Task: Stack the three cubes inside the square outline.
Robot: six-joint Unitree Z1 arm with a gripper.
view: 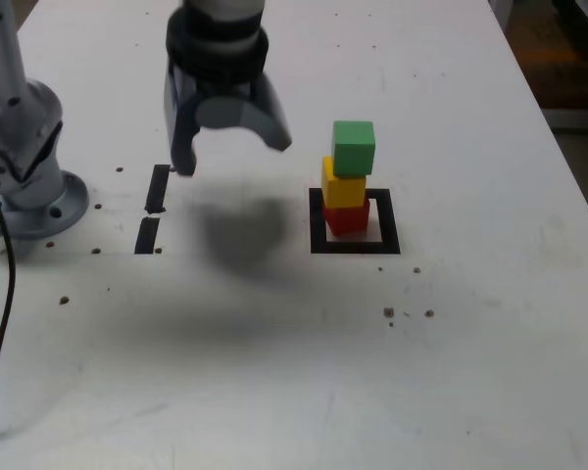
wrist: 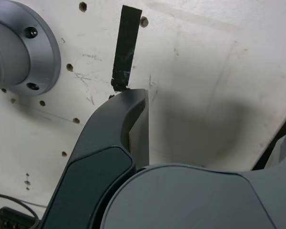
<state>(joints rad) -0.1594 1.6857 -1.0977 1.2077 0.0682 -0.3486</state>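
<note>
A red cube [view: 347, 217] rests inside the black square outline [view: 354, 245], with a yellow cube [view: 343, 184] on top of it and a green cube [view: 354, 147] on top of that, each slightly offset. My gripper [view: 233, 157] hangs above the table to the exterior view's left of the stack, well apart from it, open and with nothing between its fingers. In the wrist view one dark finger [wrist: 119, 124] shows over bare white table; the cubes are out of that view, but a bit of the outline shows at its right edge.
Two short black tape strips [view: 153, 208] lie on the white table [view: 274, 372] below the gripper; one strip [wrist: 125, 47] shows in the wrist view. The arm's grey base [view: 29, 186] stands at the exterior view's left with a cable. Small screw holes dot the table.
</note>
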